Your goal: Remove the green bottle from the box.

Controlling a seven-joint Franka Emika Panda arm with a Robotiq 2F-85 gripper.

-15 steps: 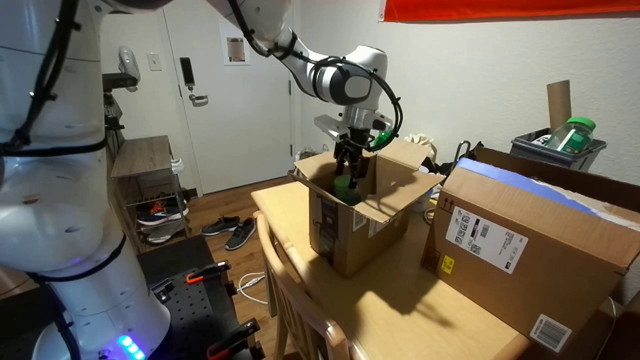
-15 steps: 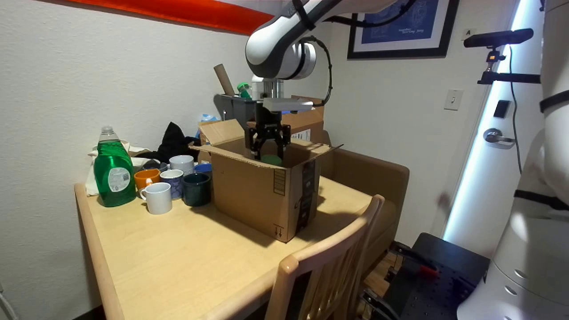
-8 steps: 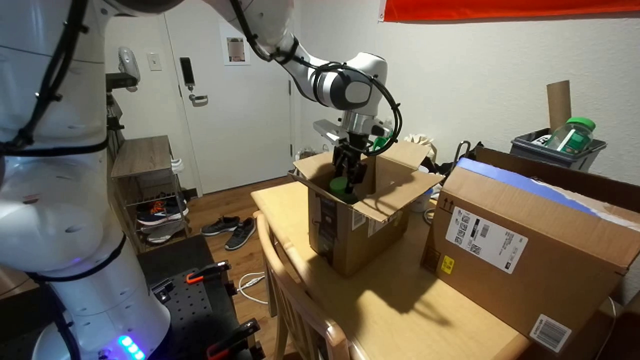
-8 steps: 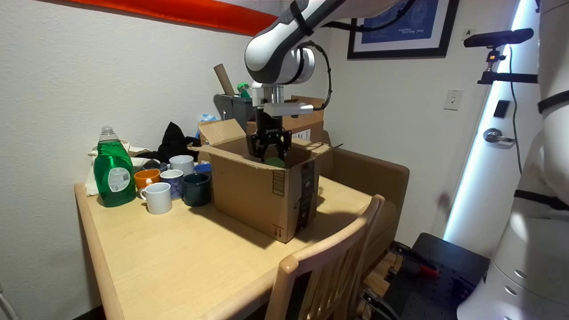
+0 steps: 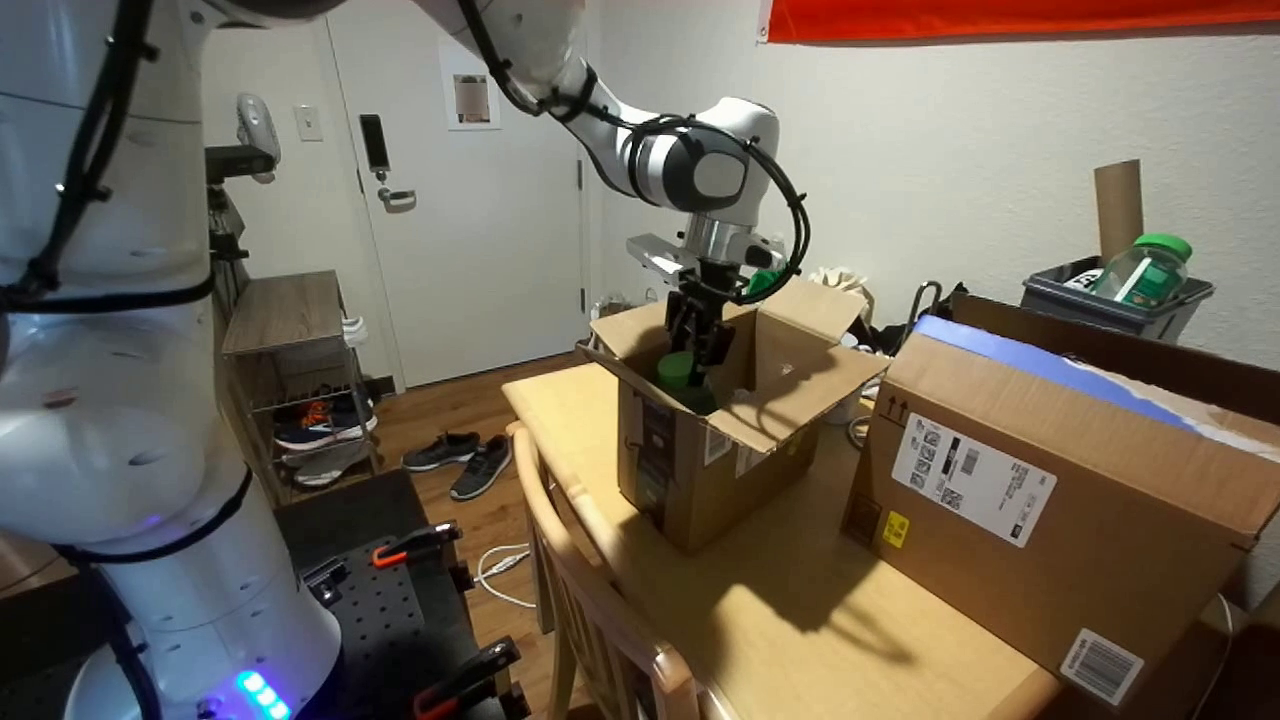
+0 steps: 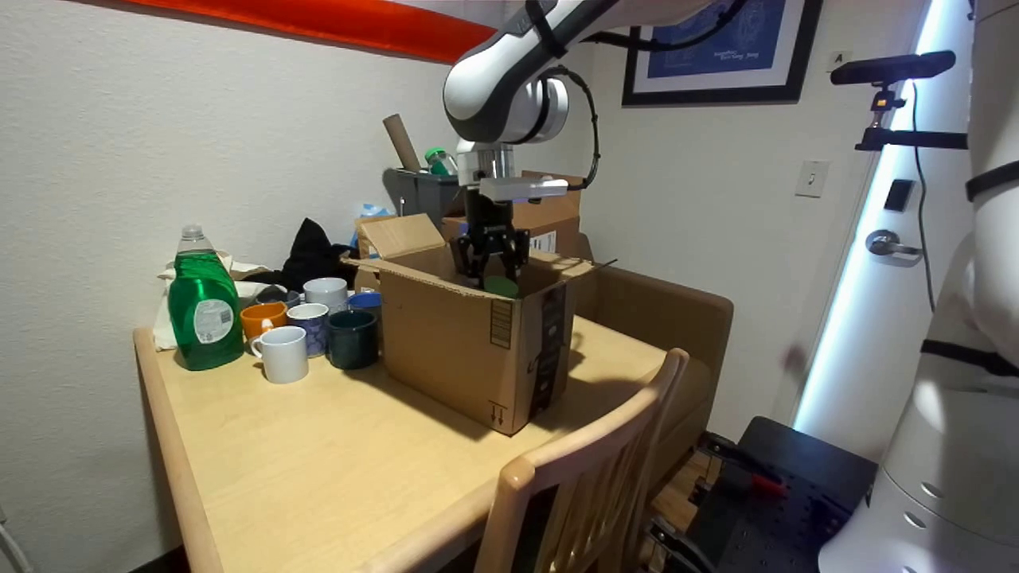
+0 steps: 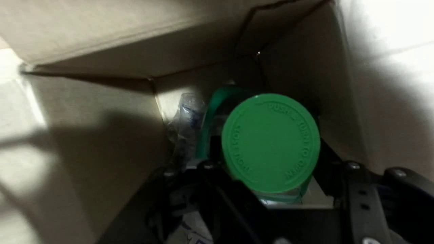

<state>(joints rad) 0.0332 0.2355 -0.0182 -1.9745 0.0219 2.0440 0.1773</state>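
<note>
- In an exterior view, the open brown box (image 5: 740, 512) is standing on a table (image 5: 930, 640), its flaps (image 5: 800, 400) spreading outward. The green bottle (image 5: 682, 378) is occupying the box's left side in this view, its cap (image 5: 675, 365) pointing up and its long axis running close to vertical.
- There, the gripper (image 5: 687, 363) is pointing down into the box, its fingers (image 5: 711, 348) pinching the bottle from opposite sides. A larger carton (image 5: 1050, 580) with a white label (image 5: 972, 480) is standing just right of the box, and shoes (image 5: 482, 468) are lying on the floor (image 5: 437, 408) well to the box's left.
- In an exterior view, only the cap's round top (image 6: 501, 287) is showing above the box's near rim, between the fingers; the bottle's body is hiding behind the box's wall. Mugs (image 6: 284, 356) and a tall bottle of green liquid (image 6: 204, 290) are standing left of the box, while the larger carton is showing only partly behind it.
- The wrist view is looking down into the box. The cap is facing the viewer, so the long axis is running outward, a sliver of see-through green body showing past the cap's edge. Raised lettering is readable only here.
- The fingers are flanking the cap there, and clear plastic (image 7: 189, 110) is lying beside the bottle. The base is hiding; whether it is touching the box's bottom cannot be told.
</note>
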